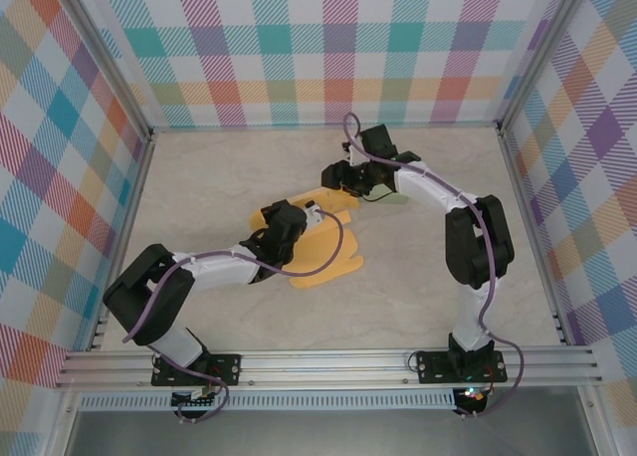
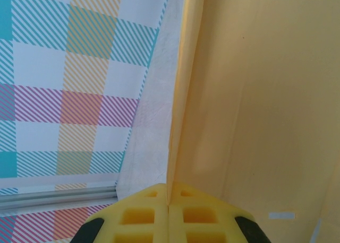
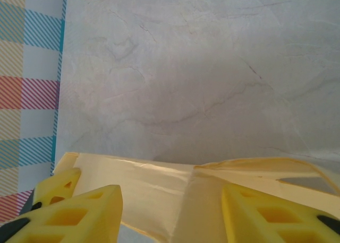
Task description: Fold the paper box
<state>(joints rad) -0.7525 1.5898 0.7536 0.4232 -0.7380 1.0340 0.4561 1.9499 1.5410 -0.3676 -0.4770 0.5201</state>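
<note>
The paper box (image 1: pixel 323 249) is a yellow sheet lying partly folded in the middle of the table. My left gripper (image 1: pixel 289 222) sits over its left part, and in the left wrist view it (image 2: pixel 169 203) is shut on a thin upright edge of the box, with a broad yellow panel (image 2: pixel 255 94) rising to the right. My right gripper (image 1: pixel 343 177) hovers at the box's far end. In the right wrist view its fingers (image 3: pixel 79 208) stand apart, and a creased flap of the box (image 3: pixel 159 184) lies between them without being pinched.
Marbled tabletop (image 1: pixel 219 177) surrounds the box, enclosed by plaid walls (image 1: pixel 299 48) at the back and both sides. An aluminium rail (image 1: pixel 328 361) runs along the near edge by the arm bases. Purple cables trail along both arms.
</note>
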